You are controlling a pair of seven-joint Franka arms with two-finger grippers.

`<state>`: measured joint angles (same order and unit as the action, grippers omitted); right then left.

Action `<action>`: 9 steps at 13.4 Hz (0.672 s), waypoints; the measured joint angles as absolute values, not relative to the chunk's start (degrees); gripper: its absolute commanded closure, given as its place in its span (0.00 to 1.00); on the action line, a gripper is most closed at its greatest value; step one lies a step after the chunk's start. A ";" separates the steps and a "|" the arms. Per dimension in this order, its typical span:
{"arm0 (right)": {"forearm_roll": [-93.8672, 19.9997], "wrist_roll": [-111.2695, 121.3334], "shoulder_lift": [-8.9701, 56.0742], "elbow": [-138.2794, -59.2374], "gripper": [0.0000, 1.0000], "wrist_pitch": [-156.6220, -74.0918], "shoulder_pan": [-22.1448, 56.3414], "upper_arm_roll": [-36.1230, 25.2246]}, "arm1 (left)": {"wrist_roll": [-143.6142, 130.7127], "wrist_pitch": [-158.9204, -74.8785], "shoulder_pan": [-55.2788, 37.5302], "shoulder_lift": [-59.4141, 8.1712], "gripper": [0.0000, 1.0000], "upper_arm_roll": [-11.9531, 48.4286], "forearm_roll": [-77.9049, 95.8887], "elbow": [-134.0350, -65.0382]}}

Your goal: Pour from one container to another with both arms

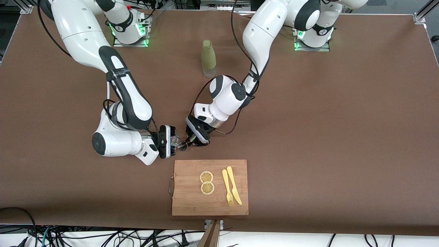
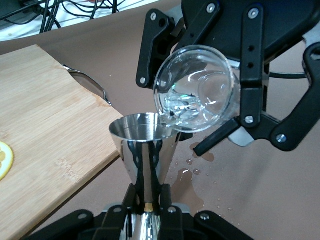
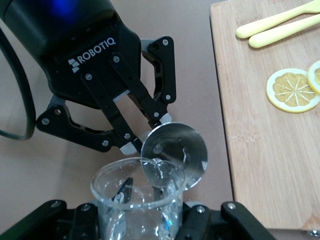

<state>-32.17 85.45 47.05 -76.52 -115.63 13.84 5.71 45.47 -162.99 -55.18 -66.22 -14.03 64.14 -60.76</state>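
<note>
Underneath, brown table (image 1: 343, 137) with droplets (image 2: 192, 161).

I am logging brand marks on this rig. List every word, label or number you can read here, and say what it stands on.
"ROBOTIQ": white letters on the black body of the left gripper, read in the right wrist view.
White print on the black band of the right arm: too small to read.
Nothing legible on the olive-green bottle or the wooden cutting board.

Both arms reach in from their bases and meet mid-table. Right gripper (image 1: 175, 141) lies horizontal, wrist rolled sideways, fingers clamped on the glass cup (image 2: 197, 90). Left gripper (image 1: 192, 139) angles down toward it, fingers closed around the jigger (image 2: 142, 150) waist.
</note>
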 measured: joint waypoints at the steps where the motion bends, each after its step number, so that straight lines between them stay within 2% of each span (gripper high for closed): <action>1: -32.17 85.45 47.05 -76.52 0.78 -115.63 13.84 5.71 | 45.47 -162.99 -55.18 -66.22 1.00 -14.03 64.14 -60.75; 5: -32.79 85.57 47.05 -76.52 0.78 -115.62 13.12 5.69 | 45.47 -162.99 -55.18 -66.22 1.00 -14.03 64.14 -60.61; 9: -40.61 89.79 47.14 -76.74 0.78 -115.49 11.65 5.48 | 45.47 -163.13 -55.15 -66.17 1.00 -14.31 64.14 -60.28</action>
